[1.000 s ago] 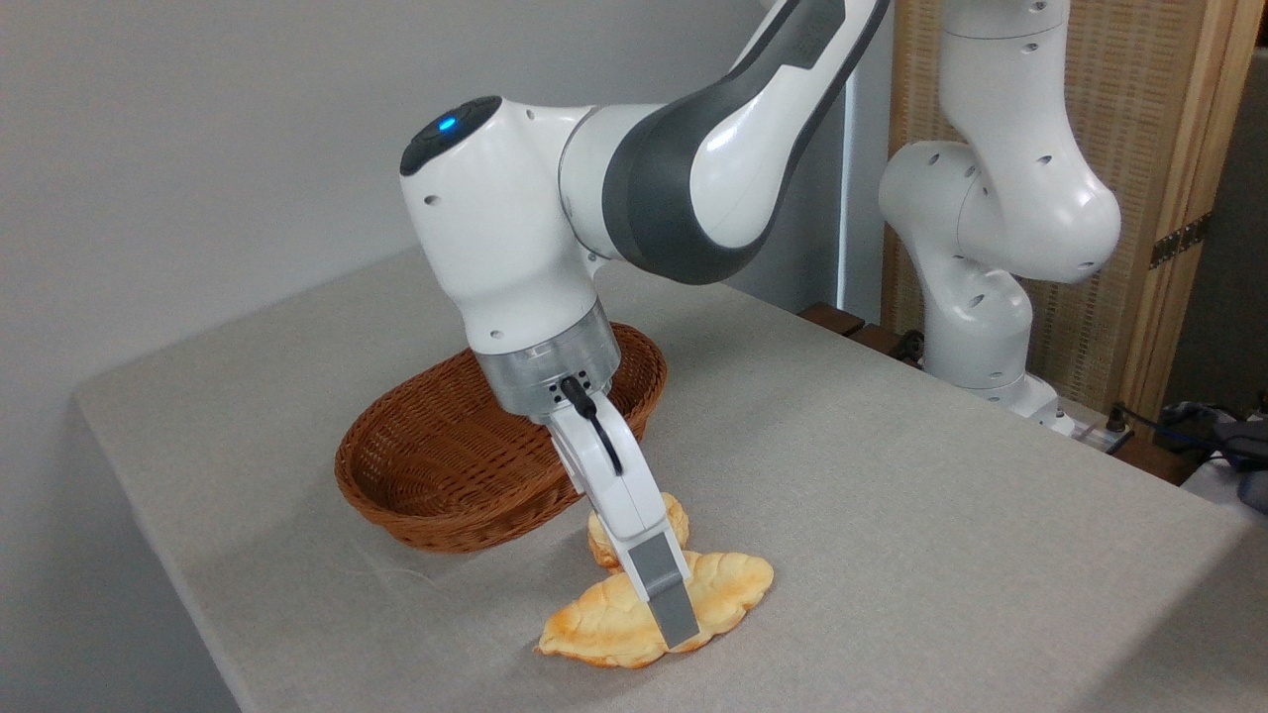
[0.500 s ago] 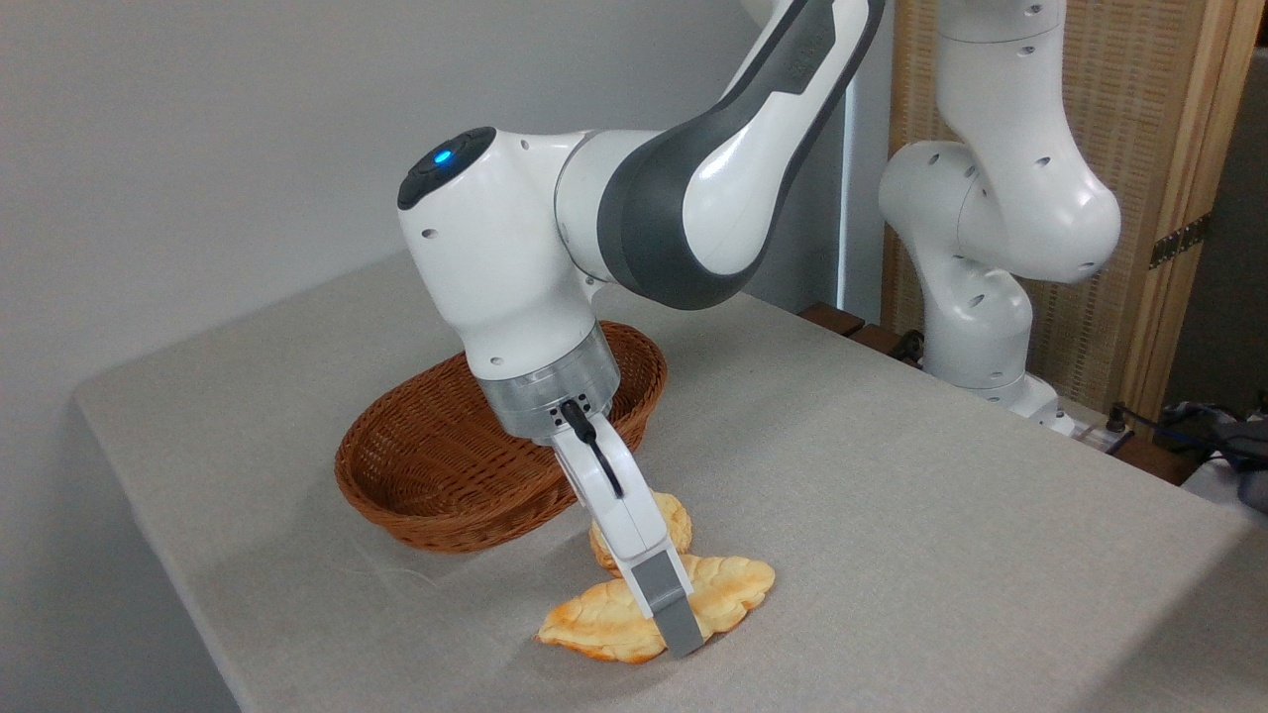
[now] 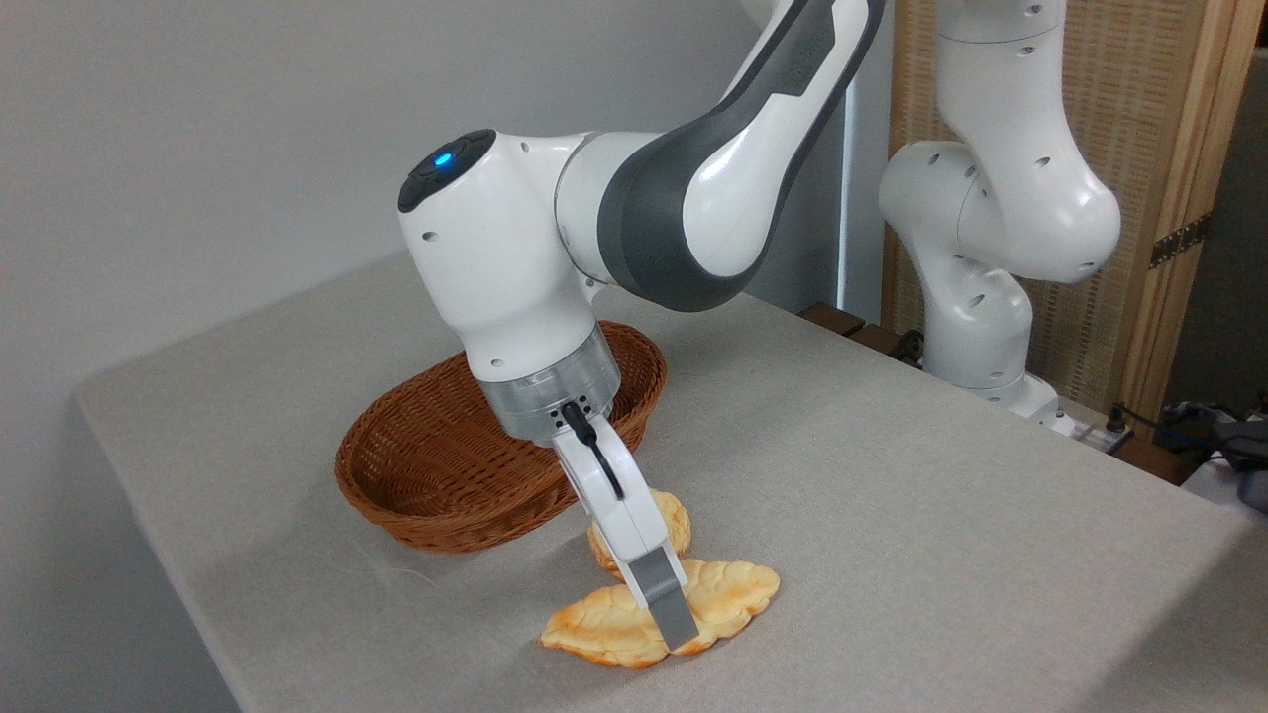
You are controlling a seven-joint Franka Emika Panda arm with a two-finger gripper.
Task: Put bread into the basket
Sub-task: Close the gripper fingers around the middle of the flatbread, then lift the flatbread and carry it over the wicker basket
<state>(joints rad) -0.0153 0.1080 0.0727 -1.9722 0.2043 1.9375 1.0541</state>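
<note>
- As far as progress goes, nothing's been delivered yet: the long, flat, leaf-shaped golden bread (image 3: pixel 659 622) with the lobed edges lies on the grey cloth-covered worktop (image 3: pixel 892 515), near the front edge and outside the basket.
- The white robot arm's hand (image 3: pixel 676 634) is down right at the loaf's middle. One grey finger (image 3: pixel 666 604) crosses in front of the bread, tip down by its near edge. The other finger is hidden behind it, so I honestly can't tell whether the hand is clamped on the bread or just straddling it.
- The loaf doesn't look lifted to me, though the far end could be a touch off the cloth. Hard to call from this angle.
- The oval, shallow, reddish-brown woven wicker basket (image 3: pixel 416 465) sits just behind and to the left, and what shows of its inside is empty. The wrist covers part of its right end.
- So what's left, I'd say: confirm the grip, lift, carry it a short way back-left over the rim, let go.
- Stuff in the way: a small round scalloped golden bun (image 3: pixel 674 517) sits right behind the loaf, between it and the basket, mostly hidden by the hand. It looks close enough to touch, so it could get nudged or dragged along.
- The near basket rim needs clearing too, and a thin flat loaf might droop or slip from a mid-body pinch.
- Behind the worktop there's a slatted wooden screen (image 3: pixel 1169 178) and some cables, well clear.
</note>
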